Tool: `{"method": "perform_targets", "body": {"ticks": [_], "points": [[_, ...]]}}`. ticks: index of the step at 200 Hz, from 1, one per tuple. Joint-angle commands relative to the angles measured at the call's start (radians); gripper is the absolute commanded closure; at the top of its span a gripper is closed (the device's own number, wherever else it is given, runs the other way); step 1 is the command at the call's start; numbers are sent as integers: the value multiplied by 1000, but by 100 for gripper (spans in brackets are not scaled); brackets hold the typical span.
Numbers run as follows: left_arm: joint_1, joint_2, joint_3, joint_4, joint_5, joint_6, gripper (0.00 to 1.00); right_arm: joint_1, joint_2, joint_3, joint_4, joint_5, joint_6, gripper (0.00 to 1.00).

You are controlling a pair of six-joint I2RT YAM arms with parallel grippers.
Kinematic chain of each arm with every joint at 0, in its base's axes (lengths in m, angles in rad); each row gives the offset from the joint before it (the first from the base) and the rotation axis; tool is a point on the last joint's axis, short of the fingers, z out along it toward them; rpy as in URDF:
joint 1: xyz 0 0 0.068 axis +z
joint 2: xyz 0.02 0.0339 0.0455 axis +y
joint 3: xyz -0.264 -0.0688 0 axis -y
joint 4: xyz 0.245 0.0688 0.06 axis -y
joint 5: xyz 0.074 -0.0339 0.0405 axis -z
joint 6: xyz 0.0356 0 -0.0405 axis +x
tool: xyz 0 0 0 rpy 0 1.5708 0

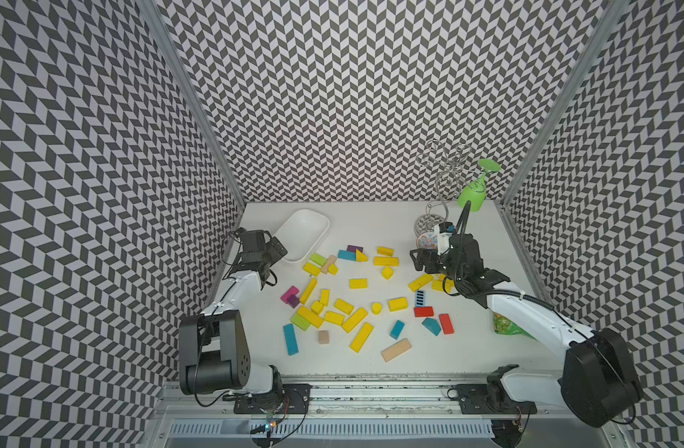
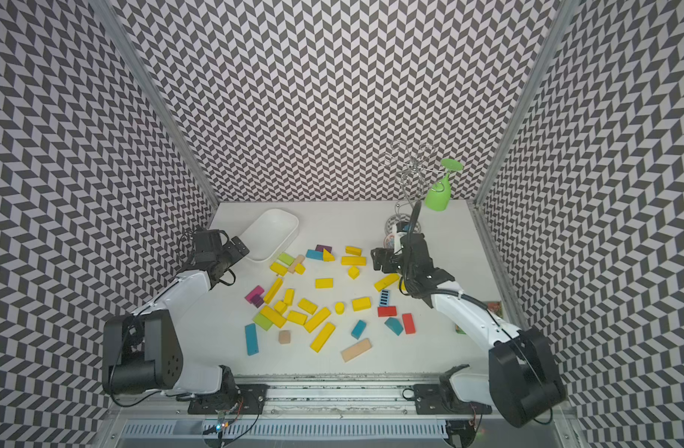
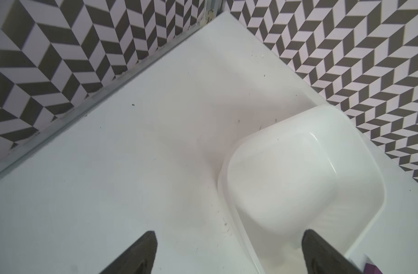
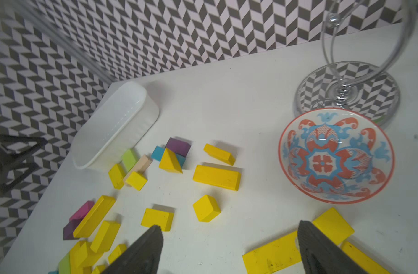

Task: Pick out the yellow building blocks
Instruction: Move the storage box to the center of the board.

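Observation:
The yellow building blocks (image 1: 358, 283) (image 2: 324, 283) lie scattered over the white table among blocks of other colours, in both top views. My right gripper (image 1: 418, 262) (image 4: 229, 225) hangs open low over the right end of the spread, with nothing held between its fingers. A long yellow bar (image 4: 272, 255) lies just by one finger and a yellow cube (image 4: 206, 208) sits ahead. My left gripper (image 1: 276, 250) (image 3: 229, 233) is open and holds nothing, at the near corner of the white tray (image 1: 305, 229) (image 3: 298, 178).
A patterned bowl (image 4: 336, 156) (image 1: 425, 240) and a wire stand (image 1: 445, 182) holding a green glass (image 1: 472, 196) stand at the back right. Blue, red, purple, lime-green and pale wooden blocks mix with the yellow ones. A green packet (image 1: 507, 326) lies under my right arm.

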Motion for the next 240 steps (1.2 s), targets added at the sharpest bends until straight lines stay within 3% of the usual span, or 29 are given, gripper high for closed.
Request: {"method": "perform_targets", "body": {"ticks": [1, 81, 132, 185, 240], "points": [[7, 17, 32, -12, 71, -33, 7, 35, 23, 41, -34, 21, -87, 11], [18, 242, 176, 0, 111, 21, 40, 53, 28, 49, -19, 62, -98, 11], [-1, 287, 192, 9, 122, 64, 66, 64, 39, 58, -23, 71, -92, 11], [-75, 292, 192, -14, 100, 143, 71, 94, 78, 78, 4, 63, -115, 11], [-115, 307, 185, -19, 136, 200, 77, 162, 216, 194, -5, 33, -227, 12]]}}
